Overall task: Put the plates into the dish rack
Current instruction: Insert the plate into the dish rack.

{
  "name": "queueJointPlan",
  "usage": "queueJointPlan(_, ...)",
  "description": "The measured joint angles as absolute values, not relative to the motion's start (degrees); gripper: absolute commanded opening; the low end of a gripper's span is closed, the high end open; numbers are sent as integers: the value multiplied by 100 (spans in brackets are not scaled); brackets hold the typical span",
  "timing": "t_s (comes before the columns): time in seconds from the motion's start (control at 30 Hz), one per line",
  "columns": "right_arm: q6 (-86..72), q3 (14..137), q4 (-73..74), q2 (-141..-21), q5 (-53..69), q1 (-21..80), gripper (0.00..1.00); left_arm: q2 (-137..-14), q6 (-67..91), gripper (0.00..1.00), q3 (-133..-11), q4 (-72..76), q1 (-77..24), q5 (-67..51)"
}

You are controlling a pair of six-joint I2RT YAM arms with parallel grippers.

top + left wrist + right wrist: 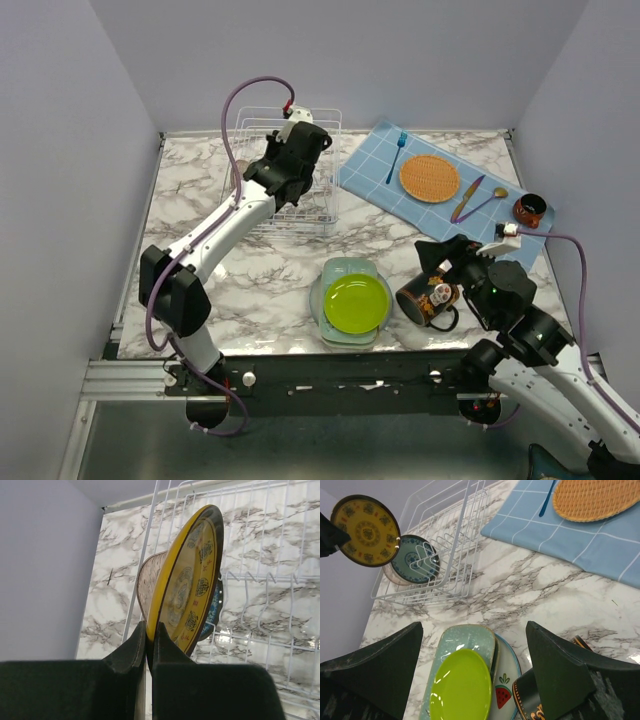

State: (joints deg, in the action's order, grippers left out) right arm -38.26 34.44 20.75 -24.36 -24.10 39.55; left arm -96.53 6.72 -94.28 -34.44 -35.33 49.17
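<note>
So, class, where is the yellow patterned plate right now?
In the left wrist view, the yellow plate is pinched by the left fingers at the dish rack, beside the teal plate.

I work at a table (270,290) with a white marble-look top veined in grey. Plain pale lavender walls (340,60) close it in at the back and both sides. A metal rail (120,378) lines its near edge. The light is soft and even.

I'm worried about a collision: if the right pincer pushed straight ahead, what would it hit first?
Probably the dish rack, lying straight ahead of the open right pincer; depth is unclear.
</note>
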Motion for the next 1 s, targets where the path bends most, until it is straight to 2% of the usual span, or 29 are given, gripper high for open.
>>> queueJointPlan(0.63,-3785,3441,2327,-2471,-2412,3955,92,-10396,563,0,-9406,-3485,-3371,5183)
queueJointPlan(1.0,-3745,3417,2331,-2506,-2418,3955,92,-10969,611,0,-9515,-3487,-3260,4831)
